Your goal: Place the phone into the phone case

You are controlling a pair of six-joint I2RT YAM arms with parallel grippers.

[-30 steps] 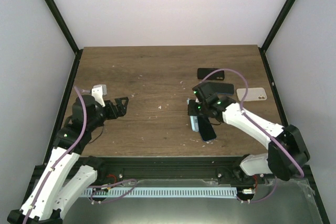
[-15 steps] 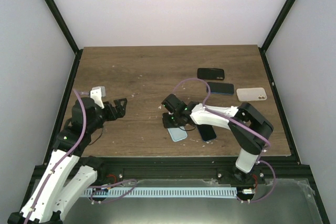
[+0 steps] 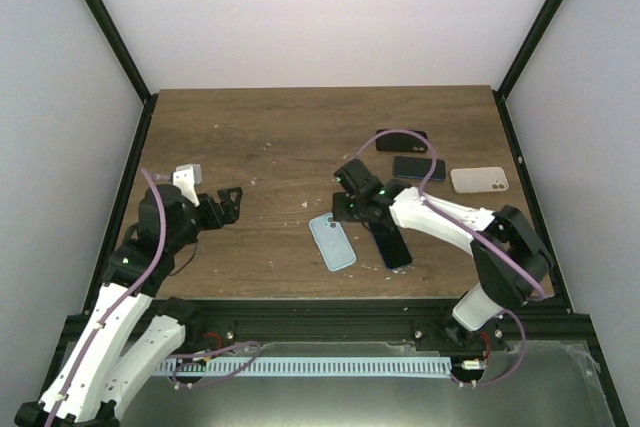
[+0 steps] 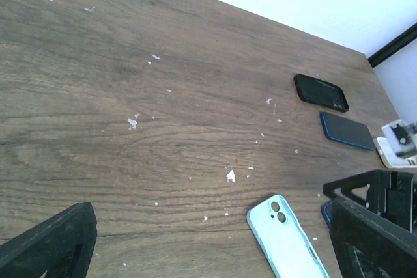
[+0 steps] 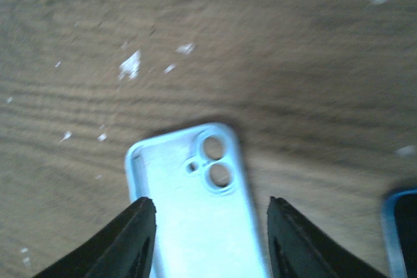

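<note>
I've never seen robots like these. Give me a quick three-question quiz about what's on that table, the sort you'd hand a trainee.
1. True or false: the left gripper is holding a phone.
2. Which one hangs closest to the light blue case? A, the left gripper; B, the right gripper.
3. Fill in: counting phones and cases together, ___ flat items lie on the table in the top view.

Key: 1 false, its jaws are open and empty; 2 B; 3 five.
</note>
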